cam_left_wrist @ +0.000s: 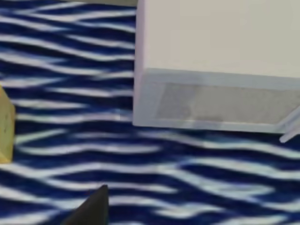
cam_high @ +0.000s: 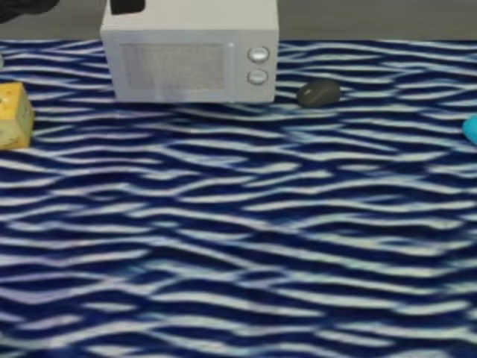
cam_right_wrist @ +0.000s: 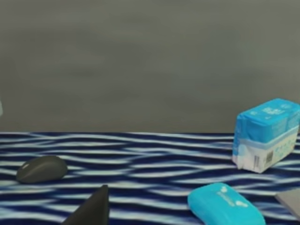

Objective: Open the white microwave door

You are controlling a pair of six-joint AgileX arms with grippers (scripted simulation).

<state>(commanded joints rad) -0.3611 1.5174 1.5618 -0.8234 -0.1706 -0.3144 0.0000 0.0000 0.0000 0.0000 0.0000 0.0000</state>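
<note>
The white microwave (cam_high: 190, 30) stands at the back of the table, left of centre. Its door (cam_high: 171, 67), with a speckled mesh window, lies flush with the front; two silver knobs (cam_high: 258, 66) sit to the door's right. The left wrist view looks down on the microwave's roof (cam_left_wrist: 220, 33) and the door (cam_left_wrist: 215, 103) from above its left corner. My left gripper (cam_high: 127, 6) shows as a dark piece at the top edge, above the microwave's roof and touching nothing. My right gripper is outside the top view; only one dark tip (cam_right_wrist: 96, 208) of it shows, above the cloth.
A yellow cube (cam_high: 11, 115) sits at the left edge, also seen from the wrist (cam_left_wrist: 5, 126). A dark mouse (cam_high: 319, 93) lies right of the microwave. A cyan case (cam_right_wrist: 225, 204), a blue tissue pack (cam_right_wrist: 267, 133) and a grey corner (cam_right_wrist: 290, 201) lie at the right.
</note>
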